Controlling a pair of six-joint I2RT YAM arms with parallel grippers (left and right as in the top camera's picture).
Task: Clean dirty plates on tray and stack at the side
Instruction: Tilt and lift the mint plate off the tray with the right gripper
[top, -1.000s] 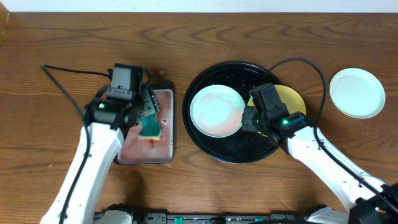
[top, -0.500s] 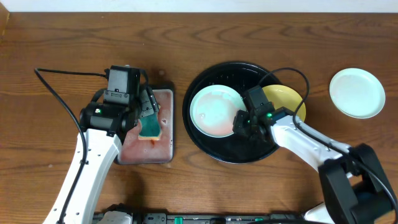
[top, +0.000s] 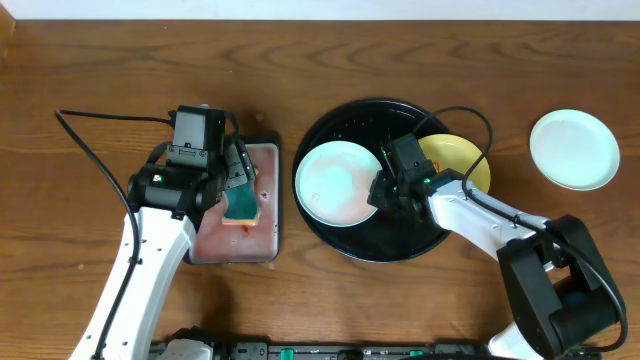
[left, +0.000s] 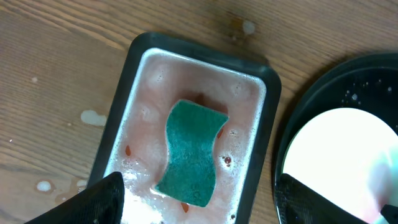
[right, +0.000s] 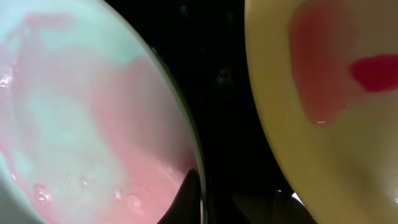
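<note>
A pale blue plate (top: 335, 180) with a pinkish sauce film lies in the left part of the black tray (top: 380, 240). My right gripper (top: 378, 190) is shut on this plate's right rim. In the right wrist view, one finger lies inside the plate (right: 81, 112) and the gripper (right: 230, 199) straddles the rim. A yellow plate (top: 462, 160) with a red smear (right: 336, 124) rests at the tray's right edge. A clean pale plate (top: 573, 148) sits on the table at the far right. My left gripper (top: 238, 180) is open and empty above the green sponge (left: 193, 152).
The sponge (top: 241, 205) lies in a small rectangular black-rimmed tray (left: 130, 74) holding pinkish soapy water, left of the black tray (left: 292, 124). Foam drops spot the wood beside it. A cable trails off the left arm toward the far left.
My right gripper moved left onto the blue plate's right rim and closed on it. The plate has slid a little to the left. The left arm barely moved.
</note>
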